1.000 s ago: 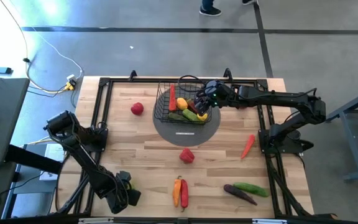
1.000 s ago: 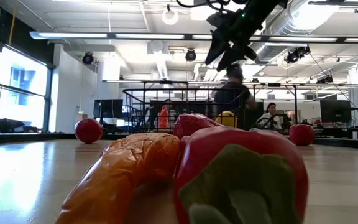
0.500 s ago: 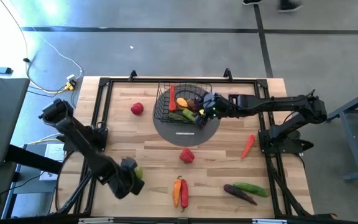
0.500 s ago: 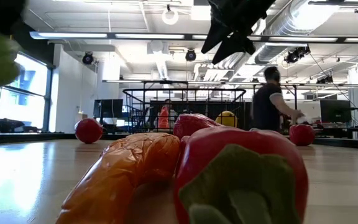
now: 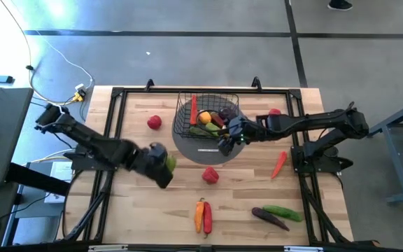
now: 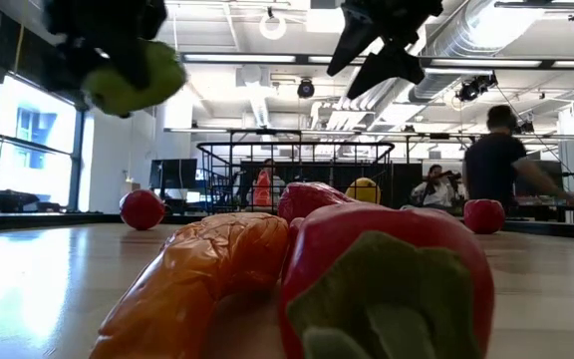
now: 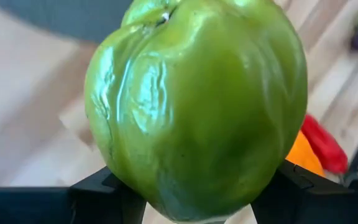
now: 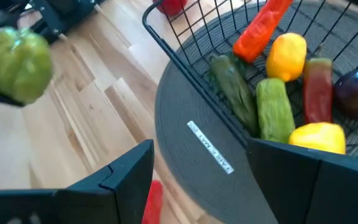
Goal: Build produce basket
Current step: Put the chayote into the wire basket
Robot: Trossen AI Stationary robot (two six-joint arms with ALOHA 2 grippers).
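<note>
The black wire basket [image 5: 205,115] stands on a round grey mat [image 5: 208,148] at the table's far middle. It holds a red pepper, a lemon, a purple eggplant and green pieces. My left gripper [image 5: 165,162] hangs left of the mat, shut on a green pepper [image 7: 197,106], which also shows in the low view [image 6: 138,80] and the right wrist view [image 8: 17,62]. My right gripper [image 5: 227,142] is open above the mat, just beyond the basket's near right corner [image 8: 253,146], and holds nothing. My left gripper pinches the green pepper between its two fingers, one on each flank of its lower half [image 7: 135,180]. In the low view the fingers come from above and the pepper hangs below them, lifted clear of the table.
Loose on the table: a tomato [image 5: 154,122] left of the basket, another tomato [image 5: 275,112] to its right, a red pepper [image 5: 210,175] near the middle, orange and red peppers [image 5: 201,215] near the front, a red chili [image 5: 279,164], a cucumber and an eggplant [image 5: 264,214].
My left gripper has carried the green pepper from the near left corner up and toward the far right, nearer the basket. My right gripper has drawn back from over the basket toward the near edge and now hangs over the mat.
</note>
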